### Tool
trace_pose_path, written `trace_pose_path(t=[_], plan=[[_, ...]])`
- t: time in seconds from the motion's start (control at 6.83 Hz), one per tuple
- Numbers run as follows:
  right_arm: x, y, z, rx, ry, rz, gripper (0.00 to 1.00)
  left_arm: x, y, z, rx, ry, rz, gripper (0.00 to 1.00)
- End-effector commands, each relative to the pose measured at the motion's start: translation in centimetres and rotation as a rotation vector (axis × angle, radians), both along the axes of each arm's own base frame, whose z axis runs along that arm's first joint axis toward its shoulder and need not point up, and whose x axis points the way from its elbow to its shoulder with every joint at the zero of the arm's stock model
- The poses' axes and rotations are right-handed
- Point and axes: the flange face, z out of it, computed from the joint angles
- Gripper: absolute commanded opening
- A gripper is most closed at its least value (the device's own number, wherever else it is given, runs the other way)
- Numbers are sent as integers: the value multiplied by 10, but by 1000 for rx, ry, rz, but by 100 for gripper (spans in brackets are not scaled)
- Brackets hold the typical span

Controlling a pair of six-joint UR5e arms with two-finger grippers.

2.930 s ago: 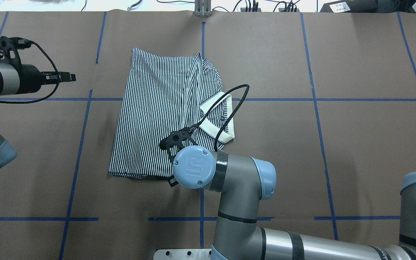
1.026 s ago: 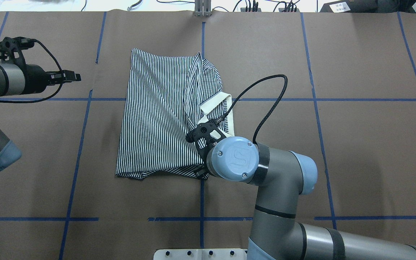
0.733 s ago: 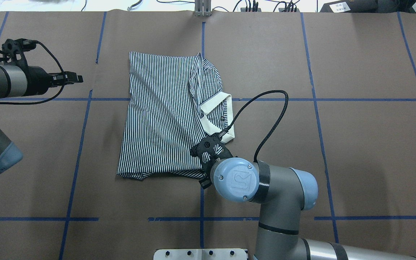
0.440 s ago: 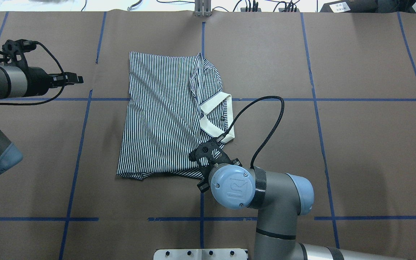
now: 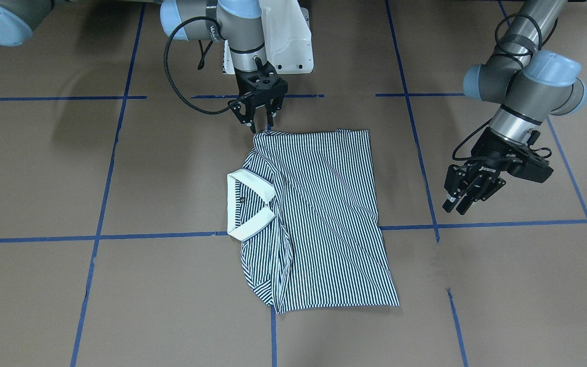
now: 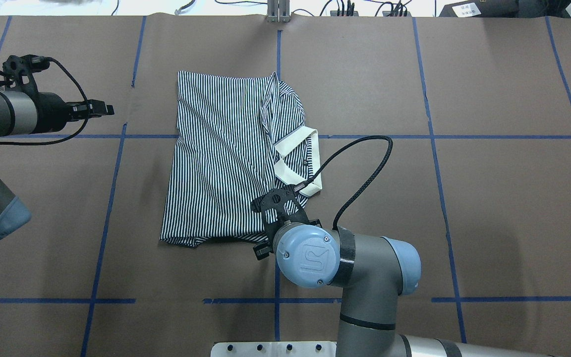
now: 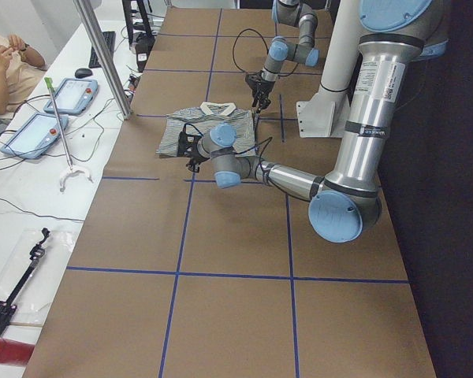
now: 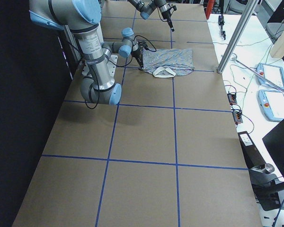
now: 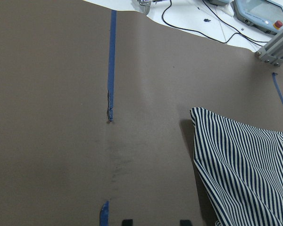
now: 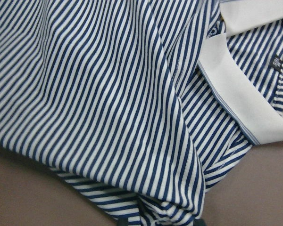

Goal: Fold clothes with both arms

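Note:
The striped polo shirt (image 6: 216, 163) lies folded flat mid-table, its cream collar (image 6: 293, 144) on the right side; it also shows in the front view (image 5: 324, 214). My right gripper (image 5: 261, 126) is low over the shirt's corner nearest the robot. Its fingers stand apart on either side of the corner, open. In the right wrist view the stripes (image 10: 108, 94) and the collar (image 10: 240, 103) fill the frame. My left gripper (image 6: 103, 107) is open and empty, above bare table to the left of the shirt (image 9: 245, 165).
The brown table carries a grid of blue tape lines (image 6: 112, 198). The white pedestal base (image 5: 288, 35) stands just behind the right gripper. An aluminium post (image 7: 102, 55), tablets (image 7: 31, 134) and a person (image 7: 0, 63) are at the table's far side.
My right gripper pulled the shirt's near corner to the right and laid it down. The shirt has lain still since, while the gripper drew back and turned. The left gripper crept slightly right.

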Motion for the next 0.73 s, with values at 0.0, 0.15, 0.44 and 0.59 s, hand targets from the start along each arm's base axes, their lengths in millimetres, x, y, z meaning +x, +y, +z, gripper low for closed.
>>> trace_pose_path(t=[0.0,0.15,0.44,0.59], plan=[[0,0,-8,-409,-232,318,57,0,1,2,-1,-2,0,45],[3,-1,8,-528,-274,422,61,0,0,3,-1,-6,0,45],[-5,-7,25,-610,-314,565,64,1,-2,0,6,-6,-2,45],[-7,-4,24,-613,-315,562,73,1,-2,-2,9,-3,-2,45]])
